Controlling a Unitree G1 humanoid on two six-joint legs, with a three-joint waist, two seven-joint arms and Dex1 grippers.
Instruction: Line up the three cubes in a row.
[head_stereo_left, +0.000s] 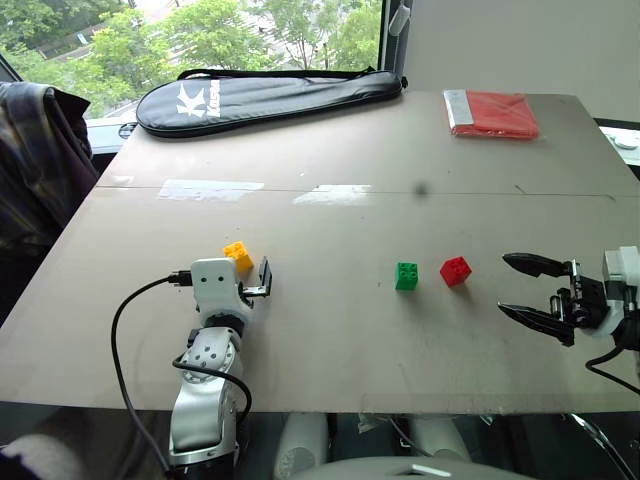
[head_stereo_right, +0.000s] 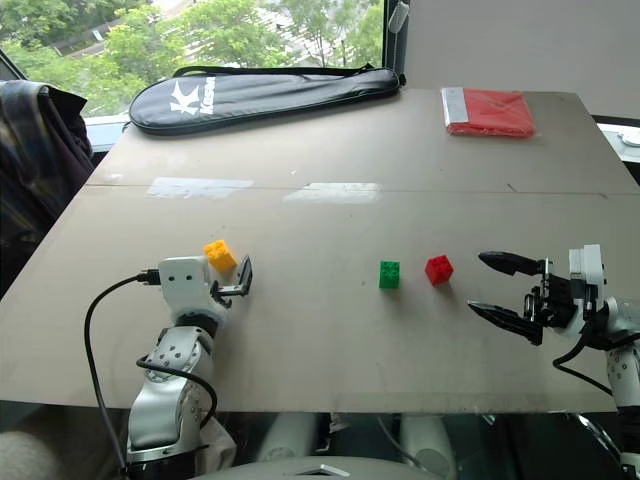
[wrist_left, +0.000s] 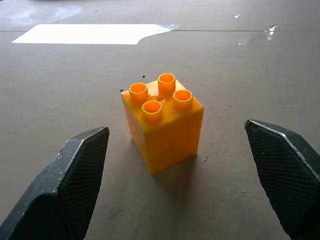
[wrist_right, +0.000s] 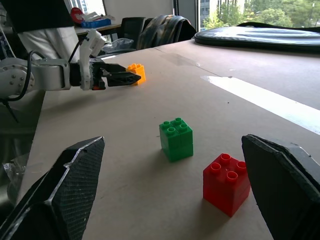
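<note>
Three studded cubes sit on the grey table. The yellow cube is at the left, the green cube and the red cube sit close together right of centre. My left gripper is open just short of the yellow cube; in the left wrist view that cube stands a little ahead of the two spread fingers, untouched. At the right, my right gripper is open and empty, pointing left at the red cube from a short way off. Its wrist view shows the red cube and the green cube ahead.
A black racket bag lies along the far edge and a flat red packet at the far right. Pale tape patches cross the middle seam. A dark jacket hangs off the table's left side.
</note>
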